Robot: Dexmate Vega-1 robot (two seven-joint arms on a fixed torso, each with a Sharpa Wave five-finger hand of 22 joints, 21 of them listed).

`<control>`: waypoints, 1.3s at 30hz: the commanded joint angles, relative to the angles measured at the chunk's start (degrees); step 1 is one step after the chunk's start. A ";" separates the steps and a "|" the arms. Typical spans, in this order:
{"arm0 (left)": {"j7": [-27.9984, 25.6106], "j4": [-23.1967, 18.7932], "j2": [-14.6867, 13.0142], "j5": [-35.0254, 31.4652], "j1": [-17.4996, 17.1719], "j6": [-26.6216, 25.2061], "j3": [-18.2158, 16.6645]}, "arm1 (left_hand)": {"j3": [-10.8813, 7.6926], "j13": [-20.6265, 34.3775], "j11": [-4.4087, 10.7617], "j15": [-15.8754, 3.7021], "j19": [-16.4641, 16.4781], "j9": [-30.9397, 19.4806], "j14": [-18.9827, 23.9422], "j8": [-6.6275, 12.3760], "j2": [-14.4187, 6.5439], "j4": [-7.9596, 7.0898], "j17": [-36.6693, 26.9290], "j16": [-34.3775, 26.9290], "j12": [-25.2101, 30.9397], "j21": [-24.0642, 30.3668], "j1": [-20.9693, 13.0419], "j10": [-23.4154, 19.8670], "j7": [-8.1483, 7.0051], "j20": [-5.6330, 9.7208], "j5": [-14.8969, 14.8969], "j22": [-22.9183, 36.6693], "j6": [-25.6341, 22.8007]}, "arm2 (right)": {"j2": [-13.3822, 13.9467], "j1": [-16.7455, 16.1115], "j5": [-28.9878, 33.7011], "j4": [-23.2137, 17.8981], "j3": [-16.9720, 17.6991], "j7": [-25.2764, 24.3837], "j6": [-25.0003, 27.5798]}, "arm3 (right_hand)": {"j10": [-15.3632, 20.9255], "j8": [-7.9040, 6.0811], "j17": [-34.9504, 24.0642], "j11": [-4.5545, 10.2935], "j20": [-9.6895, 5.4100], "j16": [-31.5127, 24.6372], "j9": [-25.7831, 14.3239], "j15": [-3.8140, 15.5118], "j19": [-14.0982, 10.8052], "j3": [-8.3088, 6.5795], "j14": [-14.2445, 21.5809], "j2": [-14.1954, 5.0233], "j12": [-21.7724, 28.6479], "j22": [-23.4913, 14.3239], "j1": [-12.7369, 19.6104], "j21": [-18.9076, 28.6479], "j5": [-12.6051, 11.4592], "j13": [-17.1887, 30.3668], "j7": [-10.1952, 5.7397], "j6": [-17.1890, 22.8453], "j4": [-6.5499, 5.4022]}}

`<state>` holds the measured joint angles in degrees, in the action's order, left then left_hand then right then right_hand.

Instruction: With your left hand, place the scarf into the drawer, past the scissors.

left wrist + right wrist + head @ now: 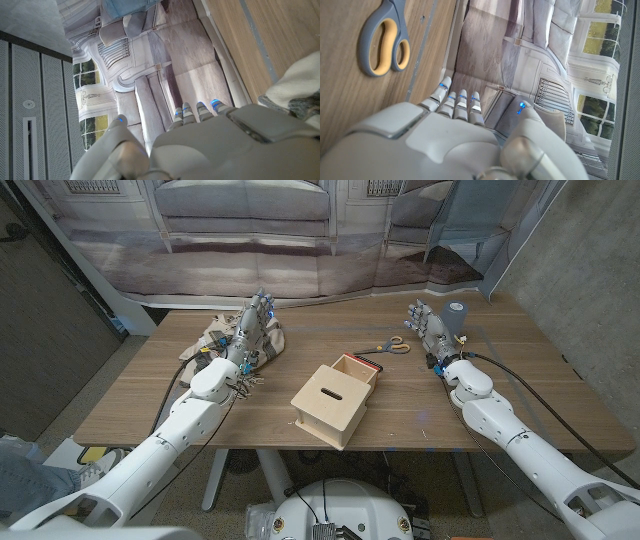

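The wooden drawer box (336,401) sits at the table's (500,395) near middle, its drawer pulled out toward the scissors (395,347), which lie just beyond it. The left hand (250,328) lies over the crumpled scarf (218,338) at the far left, fingers (200,112) straight and together, gripping nothing. The right hand (430,328) stands beside the scissors, fingers extended, holding nothing.

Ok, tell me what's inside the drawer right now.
The wooden drawer is pulled partly open. The exposed stretch shows bare wood with a thin red and black object along its far edge; no scarf inside. The box's slotted top covers the rest, so that part is hidden.
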<state>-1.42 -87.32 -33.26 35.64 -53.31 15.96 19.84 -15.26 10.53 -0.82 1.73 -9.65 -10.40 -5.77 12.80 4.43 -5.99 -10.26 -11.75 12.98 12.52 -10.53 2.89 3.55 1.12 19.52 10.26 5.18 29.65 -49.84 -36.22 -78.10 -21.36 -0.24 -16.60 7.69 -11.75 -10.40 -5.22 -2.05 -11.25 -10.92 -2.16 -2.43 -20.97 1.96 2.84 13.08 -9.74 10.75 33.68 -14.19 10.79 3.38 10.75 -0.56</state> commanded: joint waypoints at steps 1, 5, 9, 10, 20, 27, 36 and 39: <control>-0.62 -2.88 -1.21 -0.90 -1.68 0.79 -0.60 | -0.14 0.13 -0.06 -0.14 -0.91 -0.20 0.31 0.10 -0.11 0.24 -0.17 -0.14 0.47 0.17 -0.68 -0.31 0.04 -0.28 0.38 0.20 -0.44 | 0.27 -0.64 -0.08 -1.16 0.21 -0.23 -0.11 | 0.54 -0.04 -0.20 0.12 -0.24 -0.44 -0.20 0.14 -0.74 -0.14 0.83 0.00 0.43 -0.11 -0.02 -0.17 -0.20 0.15 -0.22 0.33 0.48; -0.39 -3.27 -1.32 -0.74 -2.70 1.59 -0.80 | -0.12 0.13 -0.05 -0.15 -0.90 -0.20 0.41 0.07 -0.15 0.27 -0.17 -0.12 0.45 0.15 -0.75 -0.40 0.05 -0.30 0.39 0.20 -0.50 | 0.22 -0.70 -0.02 -1.04 0.12 -0.07 -0.29 | 0.66 -0.07 -0.19 0.16 -0.20 -0.42 -0.20 0.12 -0.82 -0.14 0.89 -0.05 0.45 -0.11 0.00 -0.26 -0.19 0.14 -0.27 0.48 0.51; -0.06 -3.64 -1.51 -0.64 -3.31 2.37 -1.09 | -0.10 0.13 -0.11 -0.19 -0.84 -0.20 0.58 0.08 -0.20 0.31 -0.17 -0.12 0.47 0.13 -0.85 -0.62 -0.05 -0.39 0.41 0.20 -0.72 | 0.15 -0.90 -0.11 -1.15 0.17 -0.26 -0.28 | 0.75 -0.06 -0.19 0.19 -0.18 -0.43 -0.19 0.21 -0.93 -0.16 1.00 -0.14 0.46 -0.11 0.05 -0.36 -0.19 0.14 -0.31 0.51 0.55; -0.03 -3.62 -1.50 -0.64 -3.31 2.40 -1.09 | -0.09 0.13 -0.12 -0.24 -0.84 -0.20 0.61 0.11 -0.21 0.32 -0.17 -0.12 0.46 0.12 -0.88 -0.64 -0.01 -0.39 0.41 0.20 -0.83 | 0.15 -0.90 -0.11 -1.17 0.17 -0.28 -0.26 | 0.80 -0.05 -0.19 0.14 -0.19 -0.45 -0.19 0.24 -0.95 -0.17 1.07 -0.17 0.48 -0.11 0.05 -0.38 -0.18 0.14 -0.33 0.51 0.55; -0.79 -5.07 -1.82 -1.56 -4.28 3.39 -1.57 | -0.01 0.13 -0.06 -0.26 -0.69 -0.20 1.12 0.10 -0.30 0.41 -0.17 -0.13 0.47 0.07 -1.10 -1.13 -0.13 -0.50 0.44 0.20 -1.30 | 0.71 -1.30 -0.07 -1.98 0.33 -0.50 0.18 | 1.07 -0.04 -0.19 0.17 -0.10 -0.43 -0.18 0.18 -1.15 -0.17 1.29 -0.32 0.53 -0.12 0.08 -0.64 -0.14 0.13 -0.36 0.66 0.61; -1.26 -4.96 -1.73 -2.22 -4.65 3.18 -1.20 | 0.05 0.13 0.02 -0.24 -0.54 -0.21 1.17 0.03 -0.36 0.46 -0.18 -0.03 0.41 0.05 -1.25 -1.34 -0.23 -0.58 0.45 0.20 -1.45 | 0.91 -1.34 -0.32 -2.05 0.52 -0.29 0.27 | 1.19 -0.02 -0.18 0.22 -0.05 -0.38 -0.18 0.18 -1.26 -0.18 1.33 -0.42 0.54 -0.13 0.14 -0.80 -0.12 0.13 -0.38 0.69 0.67; -2.15 -7.19 -2.97 -3.36 -6.27 4.38 -2.45 | 0.13 0.14 0.02 -0.26 -0.45 -0.21 1.58 0.00 -0.42 0.52 -0.18 -0.05 0.33 0.00 -1.41 -1.52 -0.33 -0.68 0.46 0.20 -1.79 | 1.00 -0.99 -0.20 -1.54 0.42 0.30 0.04 | 1.32 0.00 -0.18 0.22 -0.01 -0.36 -0.18 0.10 -1.37 -0.17 1.46 -0.52 0.54 -0.14 0.17 -1.01 -0.08 0.13 -0.45 0.75 0.73; -3.47 -7.58 -3.37 -4.63 -6.70 4.06 -2.71 | 0.16 0.14 0.04 -0.40 -0.39 -0.21 1.50 -0.01 -0.43 0.53 -0.18 0.02 0.35 0.00 -1.45 -1.68 -0.36 -0.72 0.46 0.20 -1.86 | 1.08 -0.94 -0.12 -1.59 0.37 0.31 0.15 | 1.32 -0.01 -0.19 0.26 -0.02 -0.34 -0.18 0.08 -1.42 -0.16 1.47 -0.54 0.52 -0.14 0.17 -1.08 -0.07 0.13 -0.41 0.83 0.74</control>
<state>-2.75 -92.96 -35.40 33.26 -58.32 19.68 18.15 -15.01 10.52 -0.91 1.48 -9.97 -10.54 -4.39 12.80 4.14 -5.75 -10.26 -11.75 12.98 12.52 -11.28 1.37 3.38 0.81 19.74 10.25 3.55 30.52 -51.02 -36.43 -79.90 -20.95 -0.30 -16.59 8.50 -11.75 -10.40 -5.01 -2.26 -11.46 -10.93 -1.95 -3.27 -20.95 2.78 2.85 13.52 -9.73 10.75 32.65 -14.19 10.78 3.06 11.06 -0.09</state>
